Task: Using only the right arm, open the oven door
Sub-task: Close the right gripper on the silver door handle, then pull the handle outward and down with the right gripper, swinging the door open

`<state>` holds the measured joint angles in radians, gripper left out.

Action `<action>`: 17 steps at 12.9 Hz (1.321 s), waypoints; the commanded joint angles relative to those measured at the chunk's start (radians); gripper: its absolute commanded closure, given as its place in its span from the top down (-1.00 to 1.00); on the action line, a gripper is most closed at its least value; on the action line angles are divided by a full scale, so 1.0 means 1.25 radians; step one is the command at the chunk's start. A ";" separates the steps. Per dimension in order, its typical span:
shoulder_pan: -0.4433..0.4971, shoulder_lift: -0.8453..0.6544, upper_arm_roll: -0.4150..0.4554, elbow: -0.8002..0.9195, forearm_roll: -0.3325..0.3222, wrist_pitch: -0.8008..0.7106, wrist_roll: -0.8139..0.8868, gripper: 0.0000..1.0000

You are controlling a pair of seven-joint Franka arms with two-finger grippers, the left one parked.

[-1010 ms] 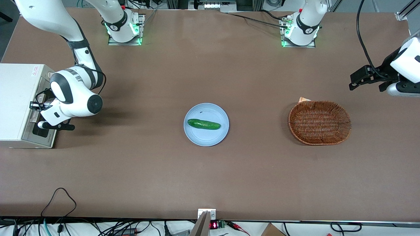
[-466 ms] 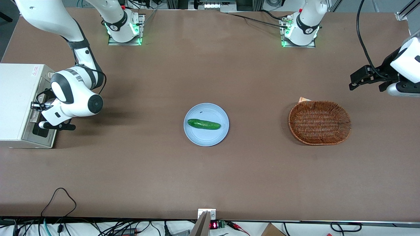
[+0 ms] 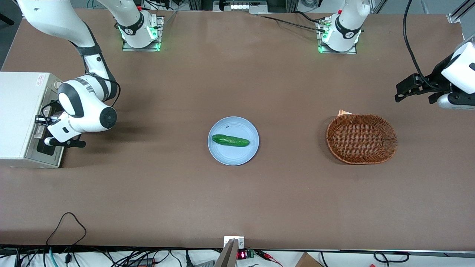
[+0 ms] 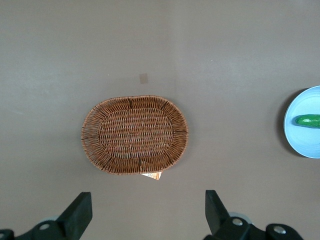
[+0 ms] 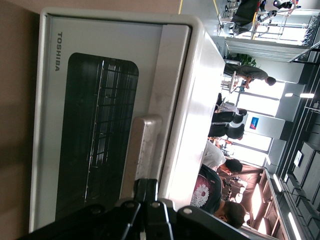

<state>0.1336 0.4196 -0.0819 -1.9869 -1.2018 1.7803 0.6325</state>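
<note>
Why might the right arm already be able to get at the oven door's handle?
Probably yes: the gripper sits right at the handle of the closed oven door, with nothing between them.

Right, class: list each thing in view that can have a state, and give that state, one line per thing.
oven door: closed, flush with the oven front.
handle: gripper is at it.
gripper: at the oven door's handle, shut but not gripping it.
plate: holds the cucumber.
cucumber: lying flat on the plate.
basket: upright, empty, toward the parked arm's end.
</note>
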 commanded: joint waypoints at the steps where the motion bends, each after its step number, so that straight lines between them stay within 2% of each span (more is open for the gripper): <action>1: -0.003 0.002 0.009 -0.011 -0.003 0.012 0.016 -0.97; 2: -0.003 0.003 0.010 -0.011 -0.002 0.013 0.014 -0.97; 5: 0.000 0.004 0.016 -0.007 0.053 0.030 0.011 -0.97; 12: 0.002 0.027 0.048 0.000 0.057 0.036 0.009 -0.98; 14: 0.002 0.034 0.063 0.009 0.094 0.052 0.009 -0.99; 17: 0.006 0.046 0.068 0.014 0.096 0.053 0.009 -0.99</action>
<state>0.1523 0.4425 0.0046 -1.9853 -1.0905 1.8314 0.6325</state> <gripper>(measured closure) 0.991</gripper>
